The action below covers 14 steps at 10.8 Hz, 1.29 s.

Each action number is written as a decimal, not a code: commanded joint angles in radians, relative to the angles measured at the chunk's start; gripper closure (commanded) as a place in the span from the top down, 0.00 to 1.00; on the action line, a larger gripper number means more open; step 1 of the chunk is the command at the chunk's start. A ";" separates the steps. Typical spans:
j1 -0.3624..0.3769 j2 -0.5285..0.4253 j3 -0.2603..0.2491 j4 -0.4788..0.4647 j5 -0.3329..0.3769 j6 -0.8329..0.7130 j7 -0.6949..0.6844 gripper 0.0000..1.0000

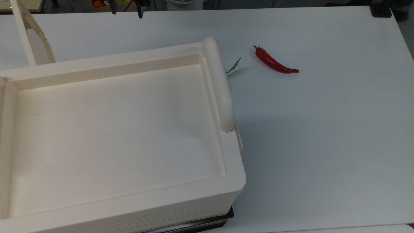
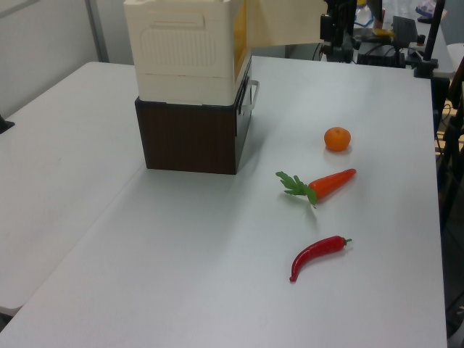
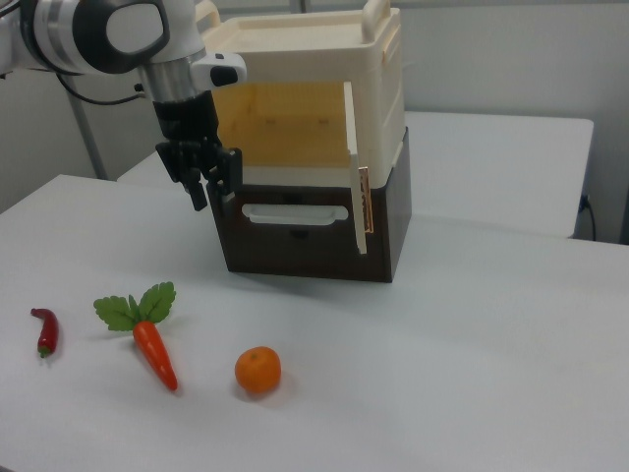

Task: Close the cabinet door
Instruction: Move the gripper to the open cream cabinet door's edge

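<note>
Approach is the step in hand: the cabinet (image 3: 314, 147) stands on the surface (image 3: 442, 374) with the cabinet door (image 3: 357, 167) swung wide, edge-on at the right view's right of the opening. Next the arm (image 3: 98, 34) must probably reach the door's outer face and push. The gripper (image 3: 208, 187) hangs fingers-down, parted and empty, before the opening's other side.

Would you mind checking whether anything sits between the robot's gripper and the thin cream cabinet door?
Nothing visible does. In the right view the gripper, fingers apart, hangs before the cabinet opening, and the thin cream cabinet door stands open at the right view's right, with only open air between them.
</note>
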 commanded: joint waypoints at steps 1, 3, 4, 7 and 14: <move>-0.010 -0.042 -0.011 -0.016 0.020 -0.049 -0.144 0.00; -0.019 -0.065 -0.030 -0.009 0.020 -0.105 -0.327 0.00; -0.027 -0.084 -0.048 -0.005 0.012 -0.127 -0.452 0.00; -0.036 -0.093 -0.149 0.030 -0.029 -0.155 -0.810 0.00; -0.056 -0.066 -0.369 0.081 -0.037 0.217 -1.600 0.00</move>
